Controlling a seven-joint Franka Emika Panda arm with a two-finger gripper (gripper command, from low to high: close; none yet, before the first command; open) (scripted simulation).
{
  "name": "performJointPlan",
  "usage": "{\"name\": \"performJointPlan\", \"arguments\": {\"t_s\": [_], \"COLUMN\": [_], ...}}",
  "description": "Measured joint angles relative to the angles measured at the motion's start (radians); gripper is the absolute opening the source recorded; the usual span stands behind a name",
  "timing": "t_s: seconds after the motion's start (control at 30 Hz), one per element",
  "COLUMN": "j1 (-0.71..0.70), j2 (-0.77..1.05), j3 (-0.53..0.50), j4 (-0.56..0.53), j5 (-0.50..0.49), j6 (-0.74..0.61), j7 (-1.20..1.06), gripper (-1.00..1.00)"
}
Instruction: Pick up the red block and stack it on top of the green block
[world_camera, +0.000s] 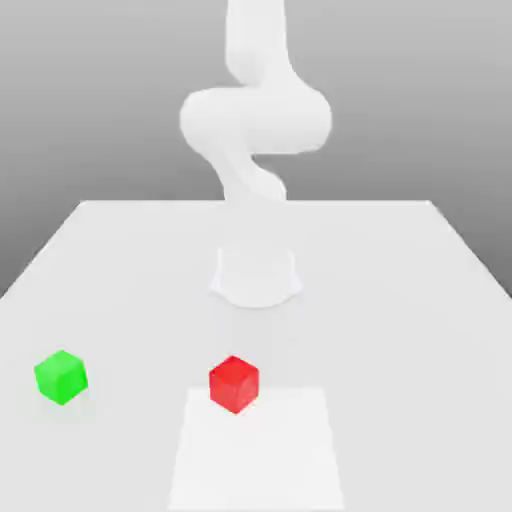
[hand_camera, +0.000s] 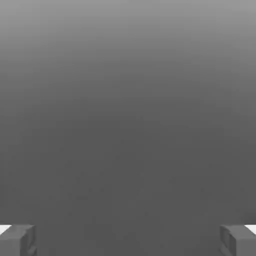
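I'm reading this as pre-reach: fingers (hand_camera: 128, 240) spread wide, gripping nothing. Red block (world_camera: 234, 384) sitting near counter's (world_camera: 400, 260) front edge, green block (world_camera: 61, 376) well apart toward front-left corner. Next I'm descending over red.

Smooth matt red block (world_camera: 234, 384), green block (world_camera: 61, 376), white table (world_camera: 400, 300).

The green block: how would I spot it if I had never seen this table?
Start at the white table with the white robot arm standing at its far middle. Look to the near edge, toward the exterior view's left: the green block sits alone there. The only other cube, the red block, lies nearer the middle.
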Motion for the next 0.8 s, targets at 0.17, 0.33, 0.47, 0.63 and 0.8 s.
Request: {"name": "performJointPlan", "arguments": {"t_s": [0.17, 0.33, 0.47, 0.63, 0.8], "j1": [0.044, 0.086, 0.117, 0.154, 0.119], "j2": [0.145, 0.293, 0.427, 0.628, 0.813], "j3": [-0.075, -0.151, -0.213, -0.269, -0.168], "j4": [-0.156, -0.312, -0.447, -0.586, -0.570], "j5": [-0.038, -0.073, -0.100, -0.087, 0.143], "j6": [0.119, 0.239, 0.346, 0.506, 0.659], "j7": [-0.200, -0.406, -0.591, -0.823, -0.999], "gripper": [0.00, 0.00, 0.00, 0.00, 0.00]}}
